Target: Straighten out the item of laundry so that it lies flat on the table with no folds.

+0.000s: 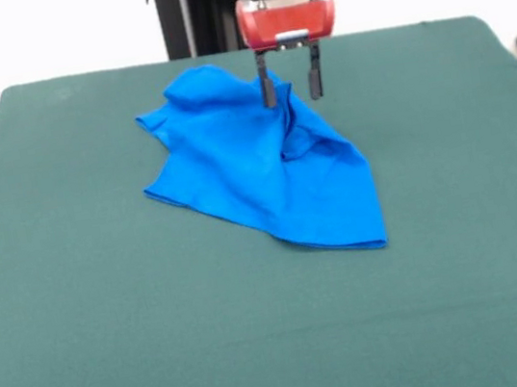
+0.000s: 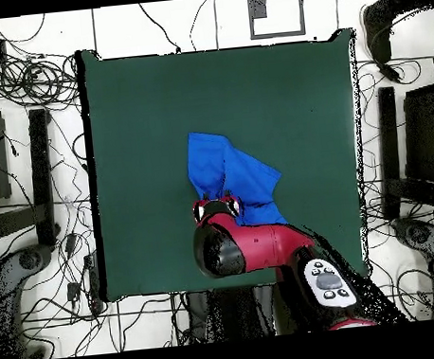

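Front view: the blue T-shirt lies crumpled on the green counter, toward its far middle. Soft, light fabric; probably best pinched at a hem corner. The end effector hangs spread, empty, over the shirt's far edge.

Overhead view: the shirt sits bunched just beyond the arm.

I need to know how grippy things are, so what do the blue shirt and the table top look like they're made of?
The shirt looks like thin, soft matte fabric: it slumps in loose folds and creases. The table seems to be covered in dark green, felt-like cloth: flat, dull and without glare. Exact fibres can't be told.
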`<state>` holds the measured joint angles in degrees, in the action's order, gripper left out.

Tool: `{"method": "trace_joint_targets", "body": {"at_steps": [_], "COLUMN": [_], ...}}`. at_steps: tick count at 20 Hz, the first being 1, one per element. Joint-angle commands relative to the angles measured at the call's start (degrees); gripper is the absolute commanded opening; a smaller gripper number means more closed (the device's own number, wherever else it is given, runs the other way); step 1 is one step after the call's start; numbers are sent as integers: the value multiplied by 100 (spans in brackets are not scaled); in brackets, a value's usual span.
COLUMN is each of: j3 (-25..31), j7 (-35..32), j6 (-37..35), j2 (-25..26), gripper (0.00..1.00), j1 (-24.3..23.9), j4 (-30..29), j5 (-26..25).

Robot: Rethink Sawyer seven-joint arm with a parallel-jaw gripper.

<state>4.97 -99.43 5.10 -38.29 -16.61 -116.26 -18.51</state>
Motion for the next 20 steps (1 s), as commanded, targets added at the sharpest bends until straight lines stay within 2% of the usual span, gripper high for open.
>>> {"method": "trace_joint_targets", "body": {"at_steps": [1,8,20], "j3": [308,130,-7], "j7": [-1064,-1006,-985], "j6": [-37,-217,-133], "j2": [168,137,78], "gripper": [100,100,100], "j1": [134,297,279], "j4": [-203,-133,-375], "j5": [220,265,120]}}
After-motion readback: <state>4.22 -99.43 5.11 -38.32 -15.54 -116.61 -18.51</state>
